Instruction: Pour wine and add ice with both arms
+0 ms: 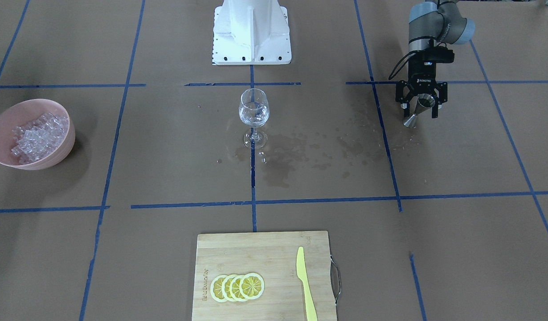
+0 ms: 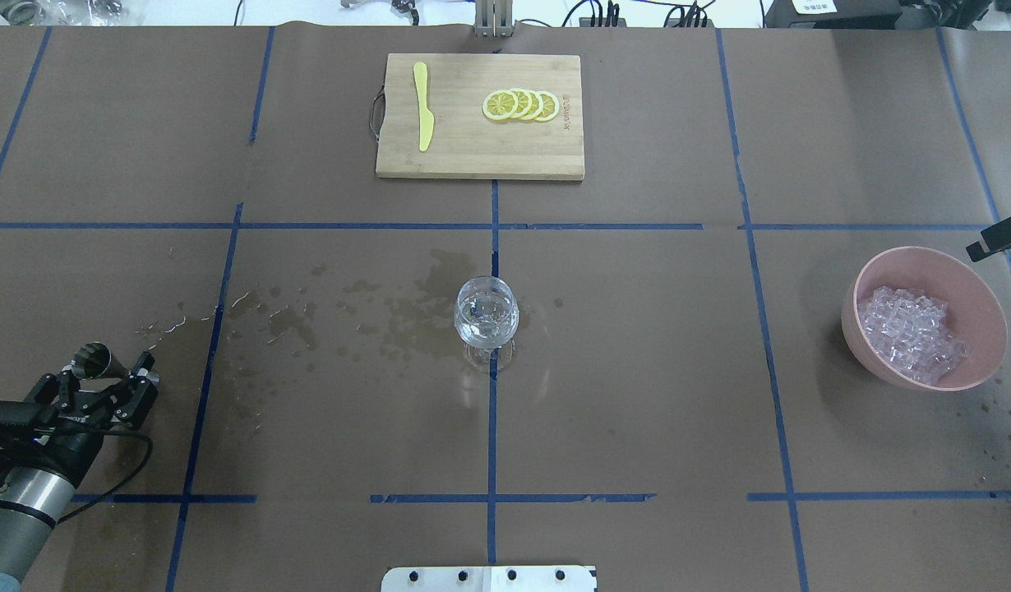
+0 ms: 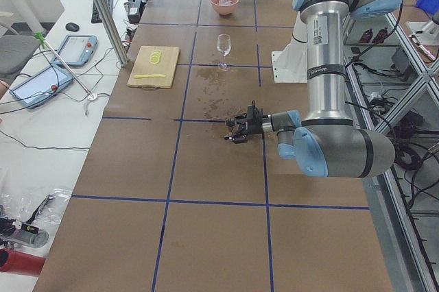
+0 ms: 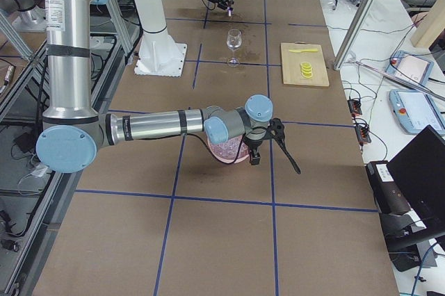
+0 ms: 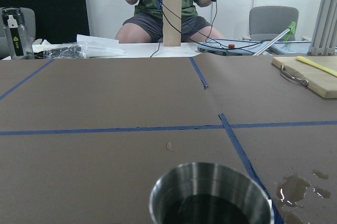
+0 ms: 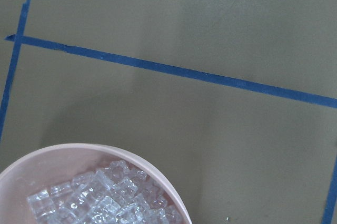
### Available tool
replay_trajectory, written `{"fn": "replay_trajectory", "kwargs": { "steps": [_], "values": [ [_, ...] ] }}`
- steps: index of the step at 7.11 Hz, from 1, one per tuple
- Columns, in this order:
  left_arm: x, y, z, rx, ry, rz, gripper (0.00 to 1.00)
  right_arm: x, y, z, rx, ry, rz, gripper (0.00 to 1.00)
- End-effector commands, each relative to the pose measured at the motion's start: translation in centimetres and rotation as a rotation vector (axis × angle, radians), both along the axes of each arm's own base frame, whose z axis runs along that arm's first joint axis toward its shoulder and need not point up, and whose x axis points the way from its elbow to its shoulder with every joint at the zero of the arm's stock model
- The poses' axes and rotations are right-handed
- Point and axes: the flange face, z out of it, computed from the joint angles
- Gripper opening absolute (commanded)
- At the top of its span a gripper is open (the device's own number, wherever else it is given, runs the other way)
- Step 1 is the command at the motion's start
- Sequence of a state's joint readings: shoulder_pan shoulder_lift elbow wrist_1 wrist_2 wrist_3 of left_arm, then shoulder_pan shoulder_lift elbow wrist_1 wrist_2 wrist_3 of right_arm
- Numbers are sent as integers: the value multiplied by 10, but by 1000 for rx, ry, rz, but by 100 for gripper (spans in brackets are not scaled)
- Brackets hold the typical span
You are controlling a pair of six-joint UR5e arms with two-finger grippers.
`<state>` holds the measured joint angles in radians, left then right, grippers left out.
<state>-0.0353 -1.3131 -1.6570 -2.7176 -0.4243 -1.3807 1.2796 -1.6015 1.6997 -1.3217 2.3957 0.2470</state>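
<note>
A little clear wine (image 1: 253,117) sits in an upright glass (image 1: 254,134), well apart from the left arm (image 1: 436,26) fingers (image 1: 405,94), which clasp a steel cup (image 1: 415,113). Whitish ice (image 1: 35,136) cubes lie heaped close beneath the right arm (image 4: 160,124) fingers (image 4: 253,155).

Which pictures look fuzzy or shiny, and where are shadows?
Left wrist view: the metal cup is so close its rim looks soft. Front-facing view: the wine glass glints, and the pink bowl casts a soft shadow. Right wrist view: the ice looks slightly blurry.

A robotics lab: a paper-covered surface (image 2: 637,370) taped into a blue grid (image 2: 493,226), with teach pendants (image 3: 74,50) and aluminium frame posts (image 3: 104,11) beside that surface.
</note>
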Motion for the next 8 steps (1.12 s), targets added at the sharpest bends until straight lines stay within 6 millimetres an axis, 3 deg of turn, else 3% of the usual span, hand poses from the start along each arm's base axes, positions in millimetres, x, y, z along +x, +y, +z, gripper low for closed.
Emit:
{"fn": "replay_trajectory", "kwargs": {
  "steps": [1,4,8],
  "values": [
    [3,0,7,0,-12,0,79,0,0,0,-3,0,2,100],
    [8,7,7,0,-11,17,57,0,0,-1,-7,1,7,100],
    [13,16,7,0,-6,42,41,0,0,-1,-7,1,7,100]
  ]
}}
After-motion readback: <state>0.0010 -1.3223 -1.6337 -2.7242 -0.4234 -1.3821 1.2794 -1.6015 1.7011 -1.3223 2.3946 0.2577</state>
